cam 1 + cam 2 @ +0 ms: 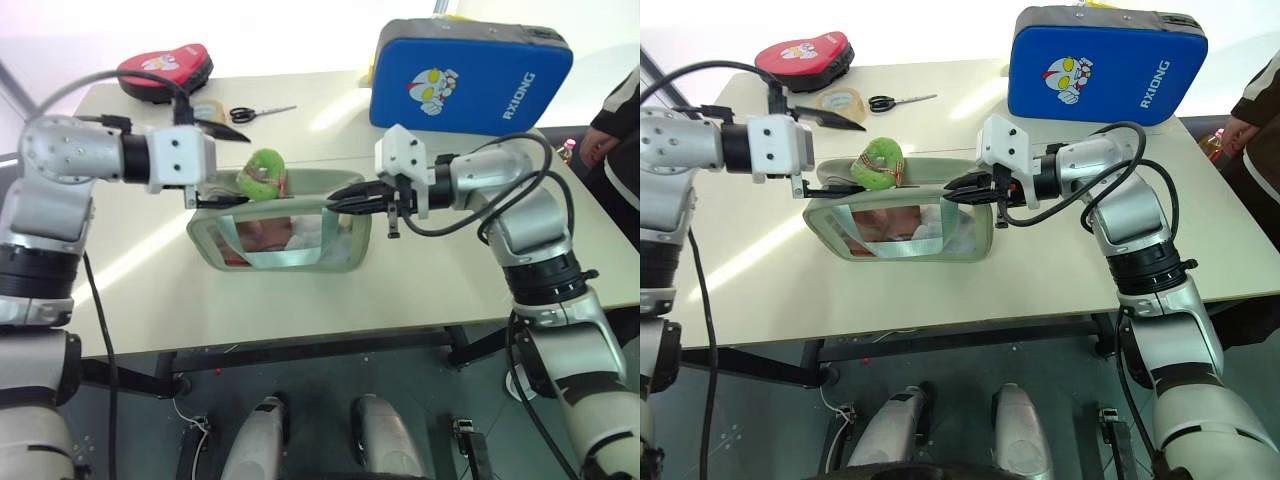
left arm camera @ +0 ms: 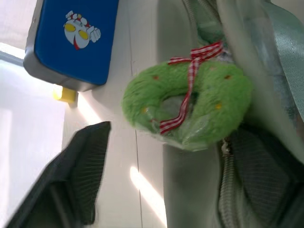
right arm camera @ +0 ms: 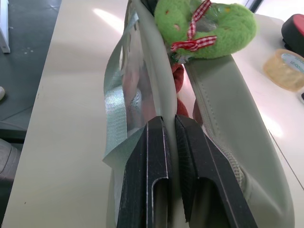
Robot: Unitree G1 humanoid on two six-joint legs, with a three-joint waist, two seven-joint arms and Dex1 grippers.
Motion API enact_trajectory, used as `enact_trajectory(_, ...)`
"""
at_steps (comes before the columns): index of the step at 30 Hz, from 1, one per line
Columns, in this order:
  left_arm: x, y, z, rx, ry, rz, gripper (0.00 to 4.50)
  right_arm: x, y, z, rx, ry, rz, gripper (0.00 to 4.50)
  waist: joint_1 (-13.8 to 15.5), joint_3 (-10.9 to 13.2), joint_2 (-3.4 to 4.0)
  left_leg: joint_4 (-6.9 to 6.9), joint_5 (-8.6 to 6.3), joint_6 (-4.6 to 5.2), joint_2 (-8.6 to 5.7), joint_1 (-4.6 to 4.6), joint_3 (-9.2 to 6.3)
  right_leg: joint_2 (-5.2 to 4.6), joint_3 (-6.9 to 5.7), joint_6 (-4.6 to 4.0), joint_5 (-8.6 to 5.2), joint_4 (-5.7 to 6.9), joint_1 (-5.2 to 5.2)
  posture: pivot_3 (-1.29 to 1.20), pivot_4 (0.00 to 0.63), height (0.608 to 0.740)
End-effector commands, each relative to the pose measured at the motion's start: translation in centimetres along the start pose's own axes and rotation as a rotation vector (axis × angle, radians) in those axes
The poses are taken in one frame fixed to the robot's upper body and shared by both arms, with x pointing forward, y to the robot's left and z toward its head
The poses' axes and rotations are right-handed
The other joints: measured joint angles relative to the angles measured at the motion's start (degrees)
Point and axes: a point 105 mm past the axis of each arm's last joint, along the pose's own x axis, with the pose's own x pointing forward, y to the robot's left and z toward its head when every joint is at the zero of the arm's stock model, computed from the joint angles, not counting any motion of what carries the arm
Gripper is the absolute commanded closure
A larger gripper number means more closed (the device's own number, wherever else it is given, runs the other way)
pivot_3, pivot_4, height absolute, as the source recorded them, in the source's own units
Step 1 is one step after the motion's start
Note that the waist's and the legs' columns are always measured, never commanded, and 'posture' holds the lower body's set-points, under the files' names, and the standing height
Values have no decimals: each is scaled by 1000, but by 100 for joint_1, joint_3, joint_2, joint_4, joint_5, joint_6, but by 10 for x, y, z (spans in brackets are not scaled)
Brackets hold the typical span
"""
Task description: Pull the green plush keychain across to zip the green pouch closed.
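In the left eye view, a pale table (image 1: 330,300) fills the middle of the frame. The green pouch (image 1: 285,232) sits in the middle of it, its clear window facing the camera. The green plush keychain (image 1: 262,173) sits on top of the pouch, toward its left end. The left gripper (image 1: 215,165) comes in from the left and sits just beside the keychain, with its fingers spread apart and nothing between them. The right gripper (image 1: 340,198) comes in from the right and pinches the top edge of the pouch at its right end. At the top right stands a big blue pad (image 1: 470,75). At the top left lie a red case (image 1: 165,70), a roll of tape (image 1: 208,111) and scissors (image 1: 258,113). A person's hand (image 1: 598,147) shows at the right edge.

The right eye view shows the same things, all a bit more to the left.

In the left wrist view, the fuzzy keychain is in the middle, shaped like a ring with a red checked ribbon (image 2: 187,90) around it. One black finger (image 2: 85,175) sits at the lower left, away from the keychain. The blue pad is at the upper left.

In the right wrist view, the two black fingers (image 3: 152,175) rise from the bottom and squeeze the pouch's edge. The keychain is at the top, and the tape roll is at the right edge.
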Motion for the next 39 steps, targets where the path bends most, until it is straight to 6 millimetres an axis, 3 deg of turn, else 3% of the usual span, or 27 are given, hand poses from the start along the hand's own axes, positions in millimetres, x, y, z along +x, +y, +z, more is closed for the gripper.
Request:
enact_trajectory(1,-26,18,7,-60,8,56,70,-2,-5,11,-41,-21,-13,4500,-1,0,0,0,0,0,0,0,0,0,0,0,0,0,0,0,150,740)
enact_trajectory(6,-55,32,2,-246,17,145,70,-2,-5,10,-40,-21,-10,4500,1,0,0,0,0,0,0,0,0,1,0,1,-1,2,0,0,150,740)
enact_trajectory(9,-65,30,0,-383,-1,186,70,-3,-5,9,-38,-19,-9,4500,0,0,0,1,0,0,0,1,-1,1,-1,1,-1,2,1,0,150,740)
enact_trajectory(16,-71,-13,7,-659,-31,161,70,-4,-4,8,-29,-12,-4,4500,-48,0,0,2,0,0,3,1,-9,2,-3,1,-1,9,0,0,150,740)
enact_trajectory(20,-68,-41,-6,-719,43,151,70,-2,-4,8,-29,-13,5,4500,-46,0,0,0,-1,0,3,2,-9,2,-1,0,-2,7,1,0,150,740)
enact_trajectory(25,-50,-72,-28,-697,130,127,70,3,-4,10,-33,-22,17,4500,-6,0,1,-2,-1,-1,4,5,-9,1,-1,-3,-1,5,2,0,150,740)
enact_trajectory(28,-39,-73,-34,-695,108,167,891,5,-4,10,-34,-24,23,4500,26,-1,1,-2,-1,-2,4,5,-7,1,0,-4,-1,-1,3,0,150,740)
enact_trajectory(35,-40,-54,-31,-680,55,230,4251,5,-4,10,-32,-23,21,4500,17,0,1,-2,-1,-2,4,5,-4,1,2,-4,0,-3,2,0,150,740)
enact_trajectory(39,-40,-51,-30,-679,46,224,4417,4,-3,9,-28,-24,15,4500,22,0,1,-3,-1,-2,4,4,-4,2,1,-4,0,-3,1,0,150,740)
